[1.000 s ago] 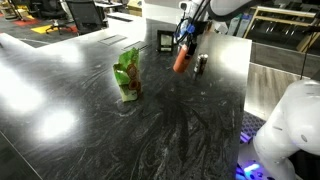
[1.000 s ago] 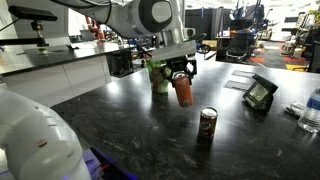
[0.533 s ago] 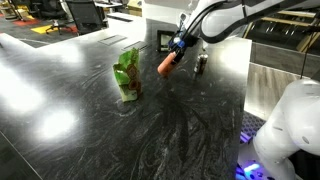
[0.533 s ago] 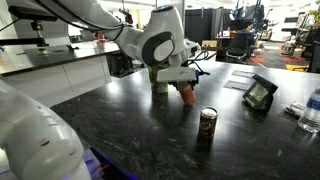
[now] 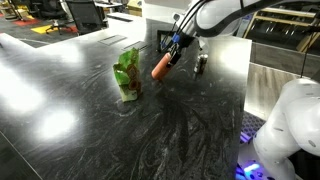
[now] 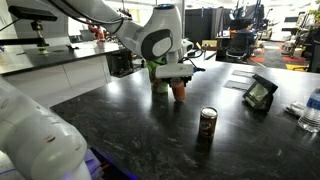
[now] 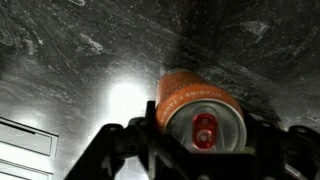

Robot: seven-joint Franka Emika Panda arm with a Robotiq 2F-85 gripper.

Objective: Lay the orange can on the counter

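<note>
Count on the black counter (image 5: pixel 90 120): cans – two, bag – one, small framed stand – one, clear bottle – one. Orange can (image 5: pixel 161 66): one, clamped between the jaws of the gripper (image 5: pixel 170 54), so the pincer is closed on it. In an exterior view the can is tilted well off upright, upper end in the gripper, lower end pointing down toward the green bag (image 5: pixel 127 75), low over the counter; contact with the surface cannot be told. In an exterior view the same can (image 6: pixel 179 91) hangs under the gripper (image 6: pixel 179 80), just in front of the green bag (image 6: pixel 159 76), with its reflection on the counter (image 6: pixel 140 140) below. Wrist view: the orange can (image 7: pixel 190 100) is seen end-on, round metal end facing the camera, with the gripper (image 7: pixel 200 142) straddling it and dark fingers (image 7: pixel 128 142) on either side; whether the can is opened cannot be told. Second can – dark, upright (image 6: pixel 207 124), standing alone, apart from the gripper; it also shows in an exterior view (image 5: pixel 201 63), past the arm. Bag contents not visible. Framed stand (image 6: pixel 260 92) sits farther along the counter; the bottle (image 6: pixel 311 110) is at the frame edge, cut off
</note>
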